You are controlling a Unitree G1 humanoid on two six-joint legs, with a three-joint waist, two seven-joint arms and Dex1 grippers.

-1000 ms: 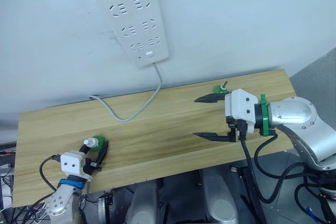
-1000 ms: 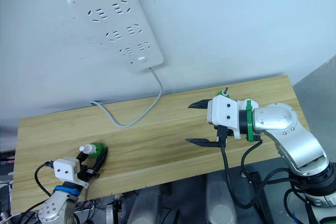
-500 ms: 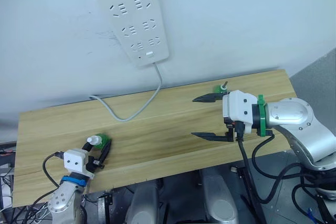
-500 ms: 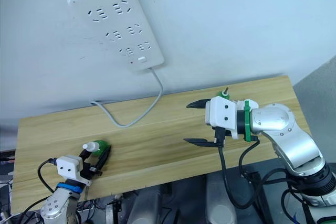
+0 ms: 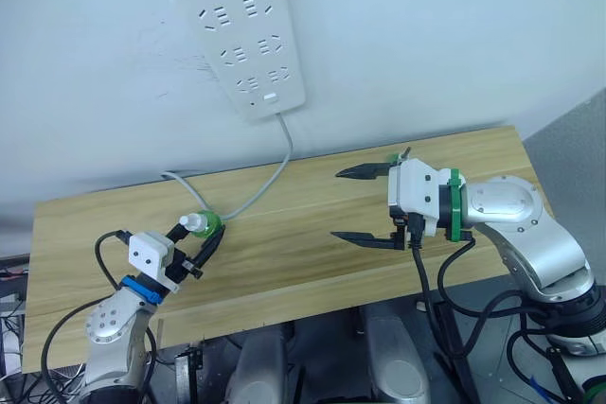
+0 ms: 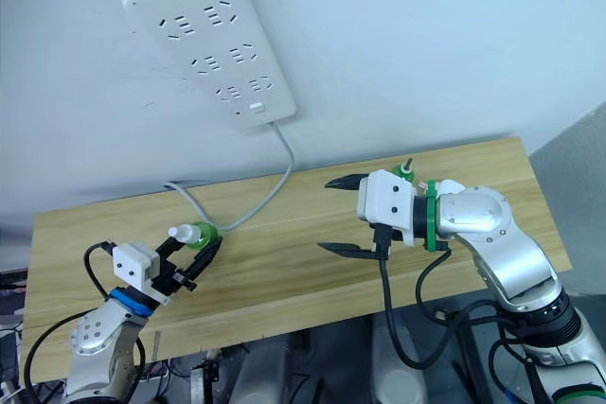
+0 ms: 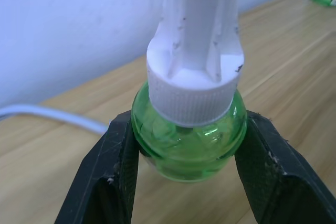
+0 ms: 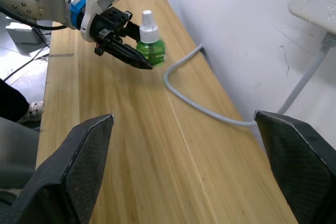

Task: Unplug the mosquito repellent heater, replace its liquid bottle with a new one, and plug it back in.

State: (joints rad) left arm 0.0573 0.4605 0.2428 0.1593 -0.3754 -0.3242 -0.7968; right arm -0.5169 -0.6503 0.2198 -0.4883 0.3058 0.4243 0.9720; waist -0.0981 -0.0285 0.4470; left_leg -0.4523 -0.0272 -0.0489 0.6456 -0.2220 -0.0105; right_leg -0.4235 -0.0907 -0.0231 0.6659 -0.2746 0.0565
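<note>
A green liquid bottle [image 5: 201, 225] with a white cap is held upright in my left gripper [image 5: 203, 239], whose black fingers [image 7: 113, 177] are shut on its round body [image 7: 189, 140], over the table's left part near the grey cable. My right gripper [image 5: 336, 204] hangs open over the table's right half, with nothing between its fingers [image 8: 79, 171]. Just behind it a second green bottle [image 6: 405, 171] stands near the back edge. The right wrist view looks along the table to the held bottle [image 8: 149, 48]. The mosquito repellent heater is mostly hidden behind my right wrist.
A white multi-socket power strip [image 5: 237, 30] hangs on the wall above the wooden table [image 5: 284, 234]. Its grey cable [image 5: 246, 201] drops onto the table and loops to the left, close behind the held bottle.
My left gripper has risen and moved back and to the right with the bottle, toward the cable. My right gripper has shifted a little to the left, still open.
</note>
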